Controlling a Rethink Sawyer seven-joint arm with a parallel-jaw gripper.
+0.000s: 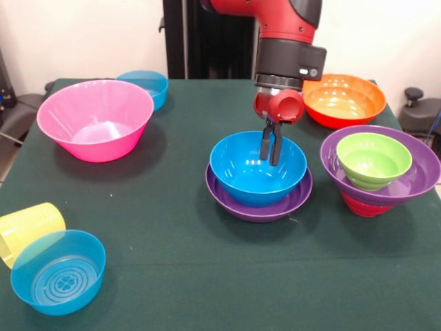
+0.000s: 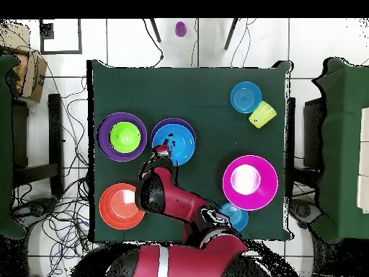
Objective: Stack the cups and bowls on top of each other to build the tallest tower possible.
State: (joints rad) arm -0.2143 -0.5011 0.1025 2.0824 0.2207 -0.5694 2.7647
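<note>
The gripper (image 1: pixel 271 153) hangs inside the blue bowl (image 1: pixel 248 172) — fingers nearly together, clamping nothing; that bowl sits nested in a purple bowl (image 1: pixel 258 207).

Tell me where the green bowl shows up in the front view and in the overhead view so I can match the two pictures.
Front view: the green bowl sits at the right, nested in a purple bowl that rests on a red bowl.
Overhead view: the green bowl is at the left, inside the purple bowl.
Shared landmark: the blue bowl under the gripper sits beside it in both views.
</note>
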